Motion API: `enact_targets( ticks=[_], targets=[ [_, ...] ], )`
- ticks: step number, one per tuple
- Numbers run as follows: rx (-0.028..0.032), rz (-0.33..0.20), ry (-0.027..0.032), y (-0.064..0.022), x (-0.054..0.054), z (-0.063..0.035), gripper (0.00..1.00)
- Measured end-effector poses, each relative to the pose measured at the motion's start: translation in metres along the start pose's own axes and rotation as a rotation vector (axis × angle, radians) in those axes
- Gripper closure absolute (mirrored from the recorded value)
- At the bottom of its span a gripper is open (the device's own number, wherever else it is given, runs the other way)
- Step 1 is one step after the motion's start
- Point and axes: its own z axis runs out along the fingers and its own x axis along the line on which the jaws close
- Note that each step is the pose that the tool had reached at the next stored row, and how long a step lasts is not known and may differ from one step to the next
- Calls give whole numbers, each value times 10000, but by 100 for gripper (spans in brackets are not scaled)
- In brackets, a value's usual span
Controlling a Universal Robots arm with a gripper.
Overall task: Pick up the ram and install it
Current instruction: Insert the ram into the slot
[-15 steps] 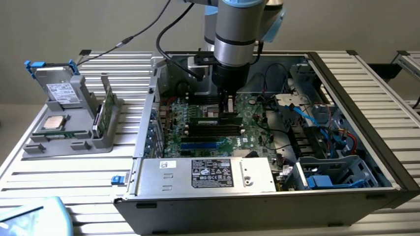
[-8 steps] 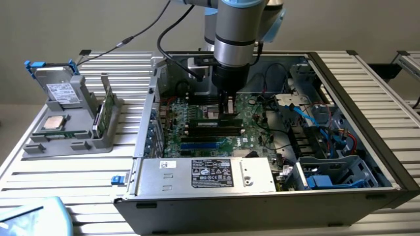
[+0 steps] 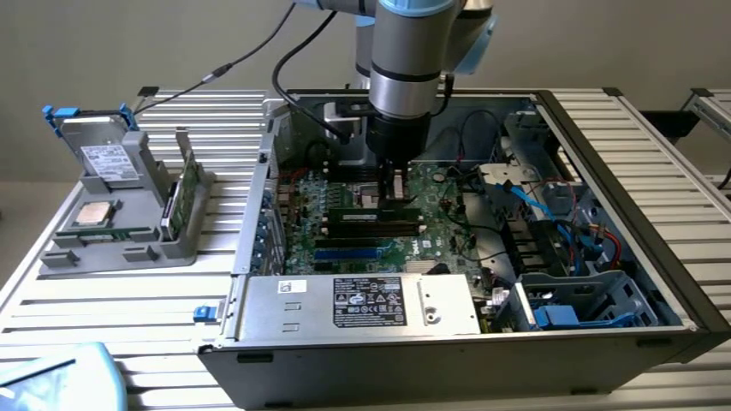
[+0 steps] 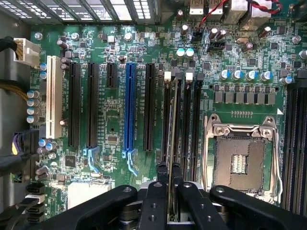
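The ram is a thin green stick seen edge-on in the wrist view, lined up along one of the black memory slots on the motherboard. My gripper is shut on the ram's end, one black finger on each face. In the exterior view the gripper reaches straight down into the open computer case, holding the ram level just over the slots in the middle of the board. Whether the stick sits inside the slot, I cannot tell.
The empty processor socket lies right beside the memory slots, and a blue expansion slot on their other side. A power supply fills the case front, cables the exterior view's right. A grey holder with parts stands at that view's left.
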Motion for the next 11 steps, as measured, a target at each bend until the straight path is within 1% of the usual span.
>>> enact_targets(
  ticks=[2,5,11],
  targets=[
    [1,-2,3,0,-2,3,86],
    [7,-43,26,-1,-20,17,86],
    [13,-166,143,-2,-39,24,86]
  ],
)
